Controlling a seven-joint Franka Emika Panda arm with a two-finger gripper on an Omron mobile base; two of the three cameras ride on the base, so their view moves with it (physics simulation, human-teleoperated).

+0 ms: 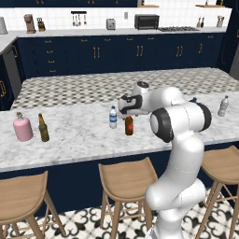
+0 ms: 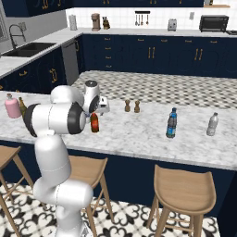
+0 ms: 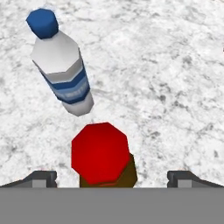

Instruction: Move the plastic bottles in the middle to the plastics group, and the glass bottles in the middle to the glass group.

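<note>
So far, nothing of the sorting looks finished. The clear water bottle (image 1: 113, 117) with a blue cap and the dark red-brown glass bottle (image 1: 129, 125) both stand in the middle of the marble counter (image 1: 74, 135), close to each other. The blue-tinted bottle (image 2: 171, 123) stands further to the right, near the clear grey bottle (image 2: 212, 124) with a pale cap, so I judge it is perhaps already close to its group. The pink flask (image 1: 22, 127) and the olive-green bottle (image 1: 43, 128) wait at the far left end, well apart from the middle.

The gripper (image 3: 112, 177) hovers above the red-brown bottle. In the hand view its red top lies between the two finger tips (image 3: 41, 178), a little nearer to the left one, and touches neither. The jaws are wide apart and hold nothing. I judge the arm must go lower and centre itself a little before it closes on the neck. The carrying to the glass group is not yet begun.
</note>
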